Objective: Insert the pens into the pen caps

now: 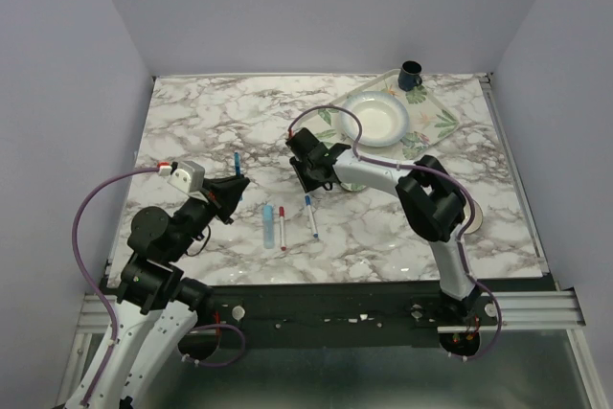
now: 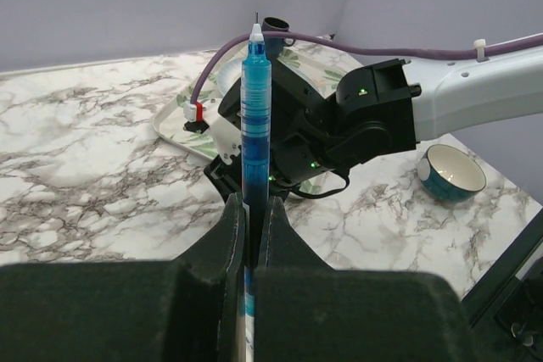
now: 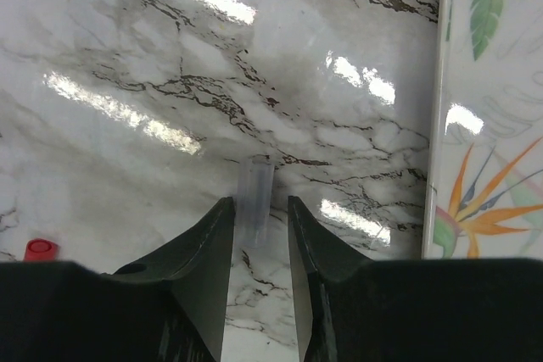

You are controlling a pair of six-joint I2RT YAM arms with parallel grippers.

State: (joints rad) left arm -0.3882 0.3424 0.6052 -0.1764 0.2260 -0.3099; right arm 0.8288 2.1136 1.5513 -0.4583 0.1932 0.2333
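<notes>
My left gripper (image 2: 252, 207) is shut on a blue pen (image 2: 255, 99) and holds it upright, tip up; in the top view the gripper (image 1: 228, 191) is left of centre and the pen (image 1: 236, 161) sticks up from it. My right gripper (image 3: 259, 203) is open low over the marble, with a clear pale cap (image 3: 255, 177) lying between its fingers, against the left one. A red cap (image 3: 40, 249) lies at the far left. In the top view a thick light blue pen (image 1: 267, 225), a red-ended pen (image 1: 282, 228) and a blue-ended pen (image 1: 311, 216) lie between the arms. The right gripper (image 1: 305, 171) is near the table's middle.
A leaf-patterned tray (image 1: 436, 114) at the back right holds a white plate (image 1: 375, 120) and a dark blue mug (image 1: 410, 74). Its edge shows in the right wrist view (image 3: 439, 125). A small teal bowl (image 2: 450, 172) stands by the right arm.
</notes>
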